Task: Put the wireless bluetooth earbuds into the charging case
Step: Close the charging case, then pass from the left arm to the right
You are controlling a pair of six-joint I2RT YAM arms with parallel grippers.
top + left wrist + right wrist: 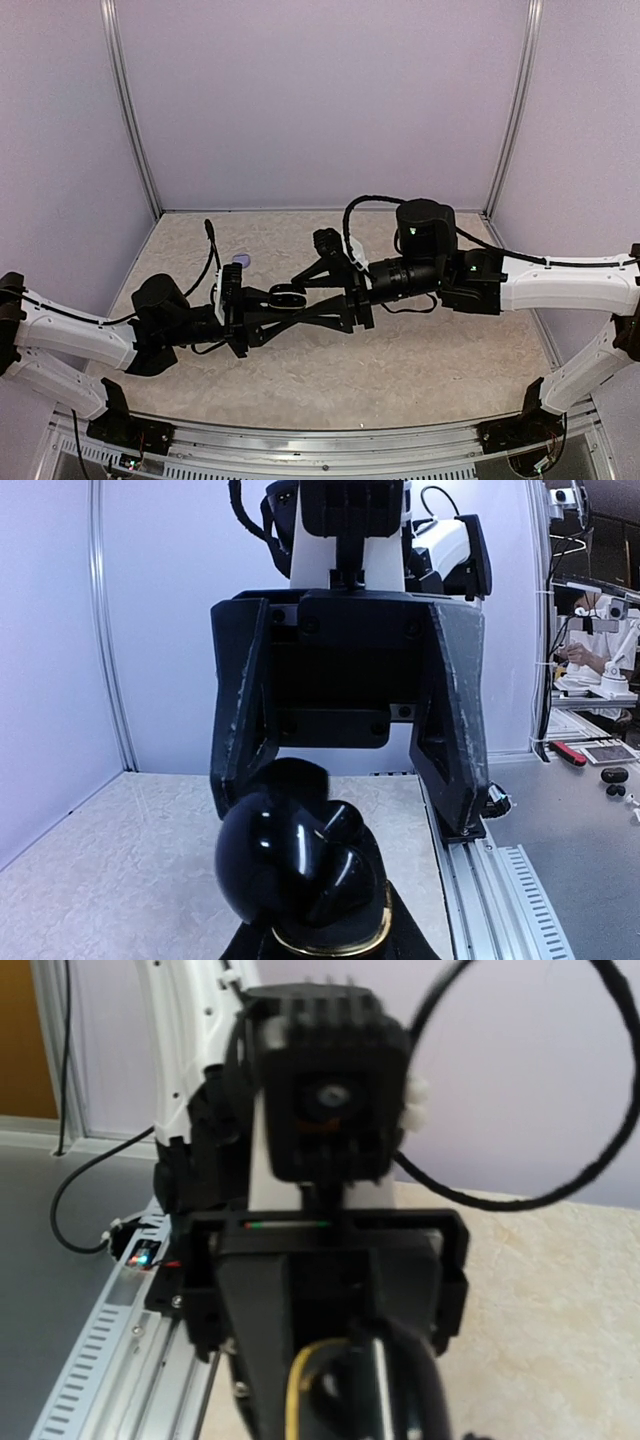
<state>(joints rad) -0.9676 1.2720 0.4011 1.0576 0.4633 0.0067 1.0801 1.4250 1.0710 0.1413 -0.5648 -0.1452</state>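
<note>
Overhead, the light is soft and even, falling from above the surface [400,370]. The walls [320,100] behind the surface take a flat lavender cast with no hot spots. The arms [80,335] throw only faint, diffuse shadows on the surface beneath them. The rails [130,120] at the far corners of the surface lean outward as they rise. The left wrist view is sharp, and the glossy black case [300,855] above the surface carries small white glints. The right wrist view is soft throughout: the black housing [325,1090] and looping cable [520,1201] above the surface are smeared, and the nearest dark parts are blurred most.
</note>
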